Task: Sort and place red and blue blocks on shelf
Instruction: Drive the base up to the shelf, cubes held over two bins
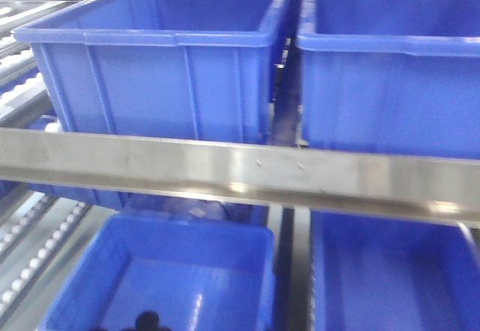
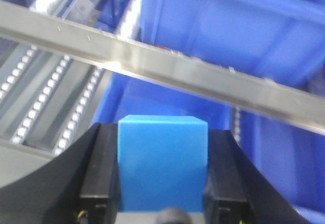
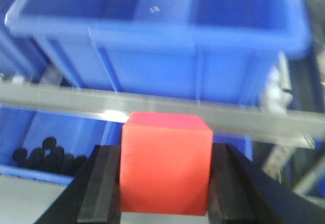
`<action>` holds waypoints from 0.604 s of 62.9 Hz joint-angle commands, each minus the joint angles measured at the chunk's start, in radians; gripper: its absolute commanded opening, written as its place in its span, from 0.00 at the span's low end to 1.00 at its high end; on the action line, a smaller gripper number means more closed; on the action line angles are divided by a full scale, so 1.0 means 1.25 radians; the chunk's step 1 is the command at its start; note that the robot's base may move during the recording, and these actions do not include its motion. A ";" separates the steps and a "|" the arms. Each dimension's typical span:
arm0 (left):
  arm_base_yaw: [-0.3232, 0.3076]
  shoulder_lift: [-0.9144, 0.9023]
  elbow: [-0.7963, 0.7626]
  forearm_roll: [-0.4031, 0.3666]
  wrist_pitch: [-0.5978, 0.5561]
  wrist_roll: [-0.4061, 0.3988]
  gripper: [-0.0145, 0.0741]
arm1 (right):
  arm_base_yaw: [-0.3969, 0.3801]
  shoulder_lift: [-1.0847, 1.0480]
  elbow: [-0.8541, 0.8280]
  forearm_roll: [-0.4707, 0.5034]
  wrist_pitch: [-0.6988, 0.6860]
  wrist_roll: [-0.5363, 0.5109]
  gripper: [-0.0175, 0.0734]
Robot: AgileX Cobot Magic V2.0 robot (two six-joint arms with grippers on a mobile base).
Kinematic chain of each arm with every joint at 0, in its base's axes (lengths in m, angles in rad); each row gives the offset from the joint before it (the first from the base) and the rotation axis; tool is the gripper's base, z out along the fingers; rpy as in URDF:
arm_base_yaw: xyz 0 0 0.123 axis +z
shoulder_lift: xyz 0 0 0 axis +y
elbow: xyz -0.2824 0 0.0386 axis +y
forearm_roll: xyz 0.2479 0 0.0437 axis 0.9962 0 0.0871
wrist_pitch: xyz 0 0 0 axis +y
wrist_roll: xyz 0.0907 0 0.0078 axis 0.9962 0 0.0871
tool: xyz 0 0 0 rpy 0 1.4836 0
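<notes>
Two grips, wrist views only: blue block (image 2: 162, 165) clamped in left claw (image 2: 163, 142), red block (image 3: 166, 165) clamped in right claw (image 3: 165, 153).

red block (image 3: 165, 163), blue block (image 2: 162, 165), blue bins (image 1: 150, 68)

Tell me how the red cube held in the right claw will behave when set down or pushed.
The small matte red cube is probably stiff: its faces look flat between the black fingers of the right claw. With flat faces and square edges, it should sit or slide, not roll. Its matte finish likely resists slipping; weight cannot be told.
</notes>
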 commanded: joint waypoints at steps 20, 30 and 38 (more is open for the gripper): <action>0.001 0.002 -0.024 0.002 -0.067 -0.002 0.30 | -0.005 0.000 -0.022 -0.008 -0.063 -0.004 0.25; 0.001 0.002 -0.024 0.002 -0.067 -0.002 0.30 | -0.005 0.000 -0.022 -0.008 -0.063 -0.004 0.25; 0.001 0.002 -0.024 0.002 -0.067 -0.002 0.30 | -0.005 0.000 -0.022 -0.008 -0.063 -0.004 0.25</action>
